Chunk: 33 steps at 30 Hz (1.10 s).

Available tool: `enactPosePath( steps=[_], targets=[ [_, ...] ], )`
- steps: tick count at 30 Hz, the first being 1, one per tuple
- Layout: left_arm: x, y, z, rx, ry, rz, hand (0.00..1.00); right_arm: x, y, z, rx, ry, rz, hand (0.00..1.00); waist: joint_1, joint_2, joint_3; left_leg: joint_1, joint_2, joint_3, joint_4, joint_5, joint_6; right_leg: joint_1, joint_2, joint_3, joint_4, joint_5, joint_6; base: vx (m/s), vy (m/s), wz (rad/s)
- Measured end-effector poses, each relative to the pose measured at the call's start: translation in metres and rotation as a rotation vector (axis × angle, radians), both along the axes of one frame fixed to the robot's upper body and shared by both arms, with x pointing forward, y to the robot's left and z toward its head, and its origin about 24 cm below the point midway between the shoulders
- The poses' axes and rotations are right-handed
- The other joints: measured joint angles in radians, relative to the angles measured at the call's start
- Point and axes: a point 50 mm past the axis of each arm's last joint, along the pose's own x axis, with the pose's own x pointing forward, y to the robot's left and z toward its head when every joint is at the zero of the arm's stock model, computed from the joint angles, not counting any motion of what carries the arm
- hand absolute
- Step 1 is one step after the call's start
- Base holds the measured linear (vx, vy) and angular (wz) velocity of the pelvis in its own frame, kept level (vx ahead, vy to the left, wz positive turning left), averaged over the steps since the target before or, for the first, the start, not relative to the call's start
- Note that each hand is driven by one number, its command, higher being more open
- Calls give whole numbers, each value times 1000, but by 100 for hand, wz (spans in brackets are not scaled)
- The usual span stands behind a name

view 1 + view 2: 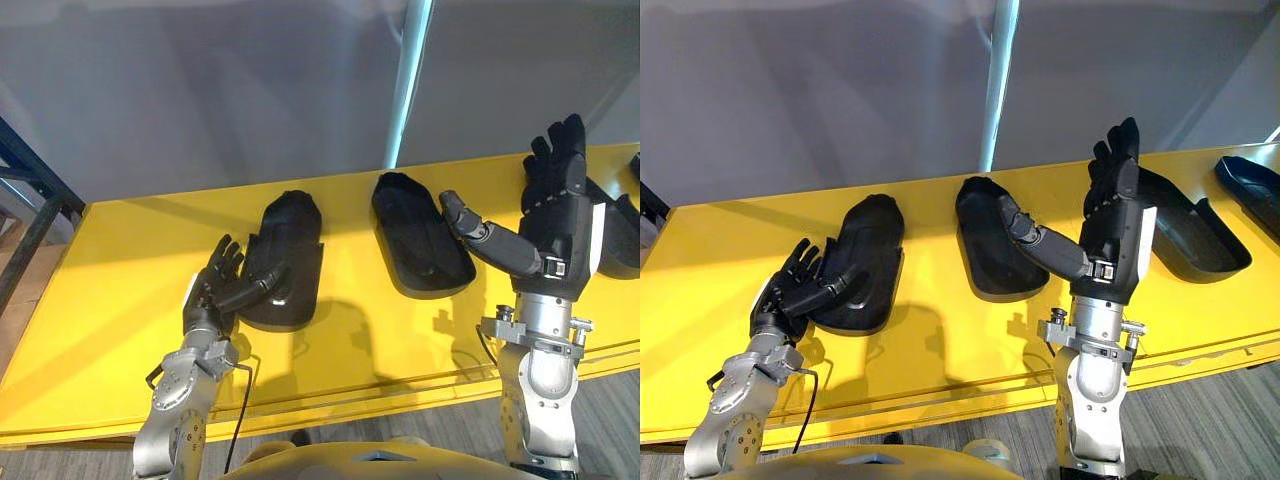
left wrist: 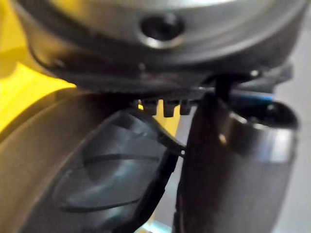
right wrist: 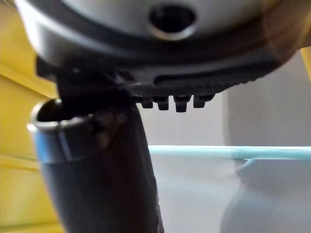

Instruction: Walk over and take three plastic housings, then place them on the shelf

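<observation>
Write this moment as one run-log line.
left hand open at left housing | right hand open, raised | nothing held

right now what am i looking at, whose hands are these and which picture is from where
A two-armed robot stands at a yellow table. The two wide pictures come from its head; the two close ones from its wrists. Four black plastic shells lie there: a left shell, a middle shell, a third shell behind the right hand, a fourth shell far right. Both hands are open; the left hand has its thumb over the left shell. Nothing is held.
</observation>
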Motion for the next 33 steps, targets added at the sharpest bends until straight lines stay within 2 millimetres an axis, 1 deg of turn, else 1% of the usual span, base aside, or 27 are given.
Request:
enactPosePath(
  steps=[6, 10, 13, 14, 15, 16, 18, 19, 20, 21, 24, 25, 26, 33],
  targets=[
    [-1, 2, 1, -1, -6, 37, 100, 0, 0, 0, 0, 1, 1, 100, -1, -2, 3, 6, 0, 0, -11, 4, -1, 0, 0, 0, -1, 0, 0, 0, 0, 0],
    [-2, 8, 4, 103, -22, 133, 100, 0, 0, 0, 1, 2, -1, 100, -7, -5, 13, 13, 0, 0, -18, 9, 1, 4, 1, -1, -2, 0, 0, 0, 0, 0],
    [-6, 18, 12, 165, -98, 263, 100, -2, -1, -3, 17, 10, 6, 100, -13, -7, 25, 13, 0, -3, -18, 11, 1, 4, 1, -2, -2, 0, 0, 0, 0, 0],
    [-7, 22, 17, 174, -141, 314, 100, -3, -1, -4, 22, 15, 5, 100, -15, -7, 28, 13, 0, -4, -18, 11, 1, 4, 2, -2, -3, 0, 0, 0, 0, 0],
    [-11, 28, 27, 176, -222, 393, 100, -5, -2, -6, 26, 28, -3, 100, -16, -7, 28, 13, 0, -5, -18, 11, 1, 4, 2, -2, -3, 0, 0, 0, 0, 0],
    [-12, 29, 33, 178, -260, 423, 100, -6, -2, -7, 28, 33, -7, 100, -16, -7, 28, 13, 0, -5, -18, 11, 1, 4, 2, -2, -3, 0, 0, 0, 0, 0],
    [-21, 35, 57, 188, -430, 516, 100, -7, -3, -9, 46, 34, -22, 100, -17, -7, 28, 13, 0, -5, -16, 11, 1, 4, 2, -2, -3, 0, 0, 0, 0, 0],
    [-23, 35, 63, 190, -473, 530, 100, -7, -3, -9, 52, 29, -28, 100, -18, -7, 28, 13, 0, -5, -16, 11, 1, 4, 2, -2, -3, 0, 0, 0, 0, 0],
    [-27, 34, 75, 191, -564, 545, 100, -8, -3, -9, 69, 17, -43, 100, -18, -7, 28, 13, 0, -6, -16, 11, 1, 5, 2, -2, -3, 0, 0, 0, 0, 0],
    [-31, 33, 85, 193, -644, 549, 100, -8, -3, -9, 78, 13, -53, 100, -19, -7, 28, 13, -1, -7, -16, 11, 1, 6, 2, -3, -3, 0, 0, 0, 0, 0],
    [-37, 31, 99, 195, -778, 532, 100, -9, -4, -9, 90, 11, -75, 100, -20, -7, 28, 14, -1, -7, -15, 11, 1, 8, 1, -3, -3, 0, 0, 0, 0, 0],
    [-38, 31, 100, 189, -795, 528, 100, -9, -4, -9, 92, 10, -79, 100, -20, -7, 28, 14, -1, -7, -16, 11, 1, 9, 2, -3, -3, 0, 0, 0, 0, 0],
    [-37, 25, 100, -20, -897, 415, 100, -9, -11, -12, 110, 18, -66, 100, -23, -6, -3, 14, 2, -7, -16, 15, 0, 9, 4, -2, -5, 0, 0, 0, 0, 0],
    [-37, 25, 100, -15, -895, 414, 100, -11, -11, -14, 118, 26, -65, 100, -23, -9, -1, 11, 2, -7, -15, 15, 0, 7, 4, -1, -3, 0, 0, 0, 0, 0]
  ],
)
